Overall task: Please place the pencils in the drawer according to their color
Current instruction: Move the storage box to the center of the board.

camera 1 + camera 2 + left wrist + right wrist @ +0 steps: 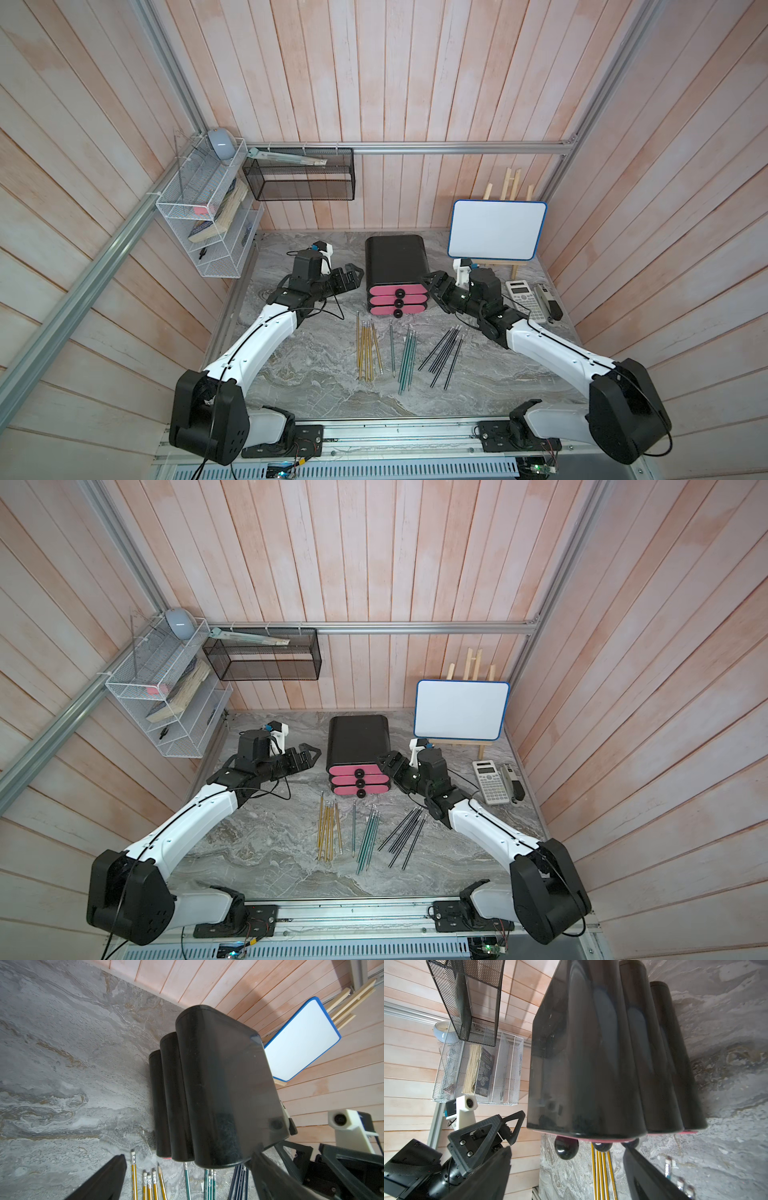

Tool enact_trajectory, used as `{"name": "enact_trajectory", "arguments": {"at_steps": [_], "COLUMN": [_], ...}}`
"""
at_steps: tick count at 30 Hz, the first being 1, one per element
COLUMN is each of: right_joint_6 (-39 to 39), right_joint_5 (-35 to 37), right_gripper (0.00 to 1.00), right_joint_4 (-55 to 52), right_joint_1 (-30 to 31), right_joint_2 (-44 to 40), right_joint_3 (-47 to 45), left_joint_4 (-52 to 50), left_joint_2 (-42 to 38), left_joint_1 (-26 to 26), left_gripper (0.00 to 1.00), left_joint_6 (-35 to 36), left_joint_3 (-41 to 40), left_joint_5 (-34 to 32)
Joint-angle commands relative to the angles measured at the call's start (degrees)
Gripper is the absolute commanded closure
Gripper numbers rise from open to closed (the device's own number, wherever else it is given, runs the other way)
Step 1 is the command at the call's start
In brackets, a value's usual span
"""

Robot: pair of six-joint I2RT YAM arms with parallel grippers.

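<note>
Rows of pencils [407, 359], sorted yellow, teal and black, lie on the table [299, 374] at 6 o'clock of the drawer cabinet [395, 257]. They look light, stiff, thin and apt to roll, so a pinch across mid-shaft seems best. Each drawer probably wants pulling by its round knob [399, 291]. The left gripper [354, 277] at the cabinet's 9 o'clock and the right gripper [430, 287] at 3 o'clock both gape wide, empty.
</note>
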Motion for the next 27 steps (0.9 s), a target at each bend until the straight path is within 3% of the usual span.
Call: {"name": "enact_trajectory", "arguments": {"at_steps": [1,10,27], "right_joint_6": [2.7,4.8,5.1], "right_joint_5": [0.6,0.1,-3.4], "right_gripper": [0.1,0.1,0.13], "right_joint_4": [0.9,3.5,4.1], "right_joint_1": [1.0,1.8,0.8], "right_joint_2": [1.7,7.5,24.0], "right_joint_3": [0.1,2.6,17.9], "left_joint_4": [-0.4,-0.3,-0.8], "left_joint_2": [0.5,1.8,3.1], "left_joint_1": [-0.3,-0.2,-0.2], "left_gripper": [0.01,0.01,0.01], "left_joint_6": [-0.5,-1.1,-1.9], "left_joint_3": [2.2,2.9,3.9], "left_joint_5": [1.6,2.2,-1.3]}}
